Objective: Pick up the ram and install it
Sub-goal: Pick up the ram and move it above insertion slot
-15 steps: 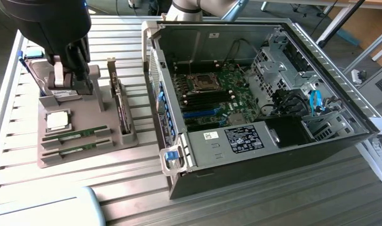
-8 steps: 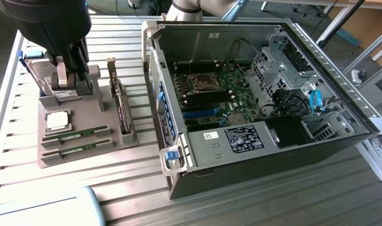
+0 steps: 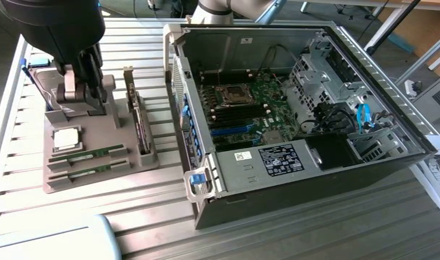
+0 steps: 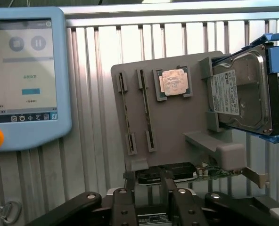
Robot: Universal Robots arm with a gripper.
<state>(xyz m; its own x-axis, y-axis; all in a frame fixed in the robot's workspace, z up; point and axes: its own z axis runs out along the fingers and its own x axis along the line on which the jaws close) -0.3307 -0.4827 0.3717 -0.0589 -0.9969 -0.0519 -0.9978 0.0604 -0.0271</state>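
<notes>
Exterior view: the robot's gripper (image 3: 83,95) hangs over the grey tray (image 3: 97,135), at the end that carries the hard drive. Its fingers stand apart and hold nothing. The ram (image 3: 86,155), a thin green stick, stands on its long edge in a slot at the tray's opposite end. A second stick (image 3: 86,172) stands just beside it, and a square silver processor (image 3: 66,138) sits between the sticks and the gripper. An upright expansion card (image 3: 138,127) lines the tray's edge nearest the open computer case (image 3: 364,179). The tray is matt moulded plastic and rests on a ribbed metal worktop (image 3: 278,238). Wrist view: the two sticks show edge-on as dark slivers in the tray. Beyond them are the glossy hard drive (image 4: 243,92) in its blue caddy and a pale blue control pendant (image 4: 26,70) off the tray's far side. The risks, judged from here: the slim board offers little to grip and could slip or tilt. A drifting approach might clip the upright card or close on the wrong stick.
</notes>
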